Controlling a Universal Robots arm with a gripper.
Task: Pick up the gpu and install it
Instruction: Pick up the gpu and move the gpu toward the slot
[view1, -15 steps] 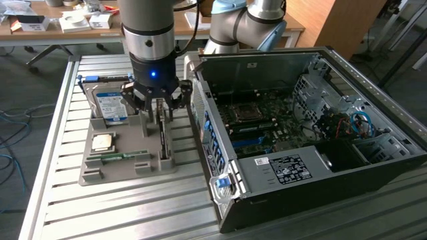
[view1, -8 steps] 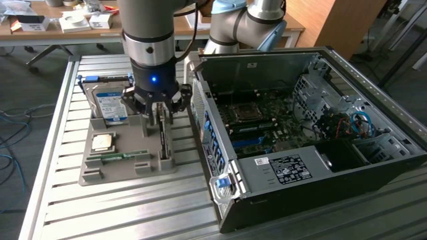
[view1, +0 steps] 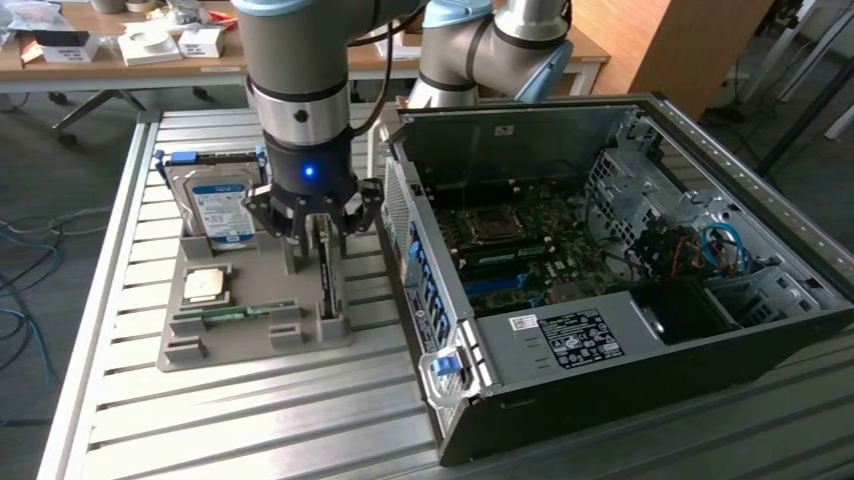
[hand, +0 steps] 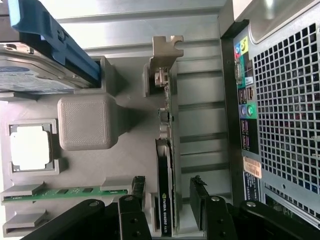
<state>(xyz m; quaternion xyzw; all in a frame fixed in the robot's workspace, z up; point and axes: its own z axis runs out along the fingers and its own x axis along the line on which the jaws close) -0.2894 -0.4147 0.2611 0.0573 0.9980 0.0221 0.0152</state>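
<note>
Straddling 1 gpu (hand: 165, 200), 1 wide-jawed tool (view1: 320, 242); 1 hard drive (view1: 220, 205) nearby.

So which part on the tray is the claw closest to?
The gpu, the dark card standing on edge under the gripper; hard drive, chip and RAM stick sit farther off.
</note>
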